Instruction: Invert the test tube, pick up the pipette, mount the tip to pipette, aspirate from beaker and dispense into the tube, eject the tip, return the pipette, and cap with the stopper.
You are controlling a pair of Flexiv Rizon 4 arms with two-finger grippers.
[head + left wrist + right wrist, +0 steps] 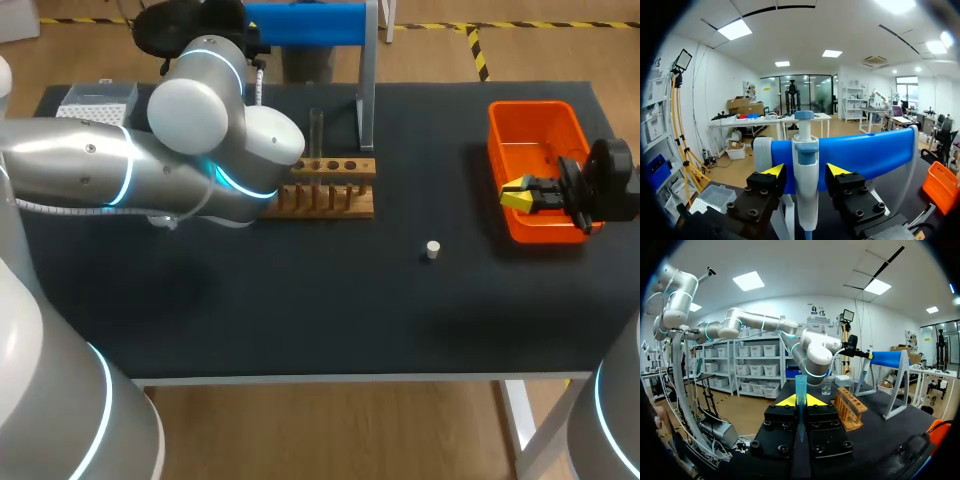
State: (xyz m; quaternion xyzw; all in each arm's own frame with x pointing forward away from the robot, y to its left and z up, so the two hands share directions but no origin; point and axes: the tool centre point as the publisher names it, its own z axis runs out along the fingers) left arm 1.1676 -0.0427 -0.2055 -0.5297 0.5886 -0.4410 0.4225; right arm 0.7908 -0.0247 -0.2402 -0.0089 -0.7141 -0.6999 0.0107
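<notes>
Across the dark surface [300, 310], the biggest thing in play is the left arm [90, 170]. It comes in from 9 o'clock and stretches toward the 12 o'clock edge, hiding part of the back of the surface. Up at 12 o'clock stands the pipette stand [305, 22] with its blue crossbar on a grey upright. Over at 3 o'clock sits the orange bin [530, 107]. Just short of the stand, toward 12 o'clock from the centre, is the wooden tube rack [335, 168], partly tucked behind the left arm's elbow. At 10 o'clock, in the far corner, is the clear tip box [95, 100].

Now to the right end effector [520, 195]: it hangs over the orange bin. In its wrist view, the yellow tips are pinched on a blue pipette tip [801, 385], which stands upright between them with the wide end up. So that one is gripping.

The left end effector [805, 170] is at the stand. The white pipette [805, 150], blue at its top, hangs on the blue bar right between the fingers [774, 170]. A sliver of gap shows on each side, so it is open around the pipette and not clamped.

A clear test tube [316, 130] stands upright in the rack. The right wrist view catches a small beaker [826, 386] beside the rack, close to the left arm. Smallest of all is the white stopper [432, 250], alone on the surface at about 4 o'clock from the rack, well apart from it.
</notes>
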